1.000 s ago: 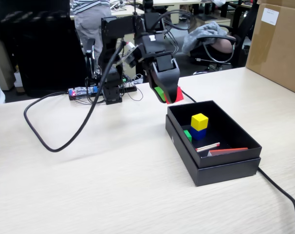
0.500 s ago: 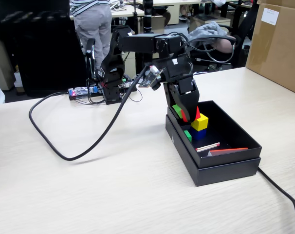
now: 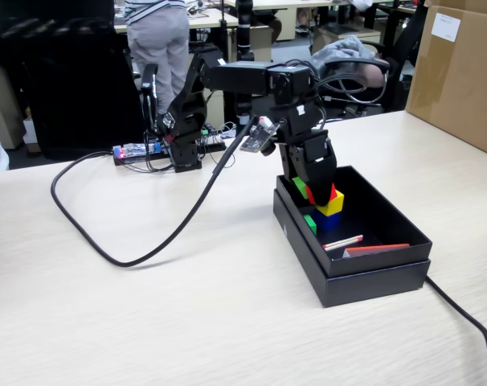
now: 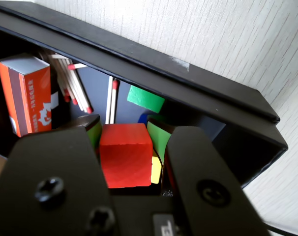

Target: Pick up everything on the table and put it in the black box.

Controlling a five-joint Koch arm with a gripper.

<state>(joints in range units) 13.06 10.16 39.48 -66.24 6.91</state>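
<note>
We see the gripper [image 4: 125, 147] clenched on the red cube [image 4: 126, 154], hanging just above the yellow cube [image 3: 334, 204] – inside the black box [image 3: 388, 273]. The green cube [image 4: 145, 99] lies at twelve o'clock of the red one in the wrist view.

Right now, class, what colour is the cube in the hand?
Red cube, clearest in the wrist view.

On your desk: a large brown cardboard carton [image 3: 459, 68] at the fixed view's right edge, bearing a white label. A black office chair [image 3: 63, 76] stands far left. A person in grey trousers [image 3: 153, 40] stands beyond. Further desks with clutter, possibly cloth draped over a chair [image 3: 349, 56], fill the rear. Lighting is even and bright.
</note>
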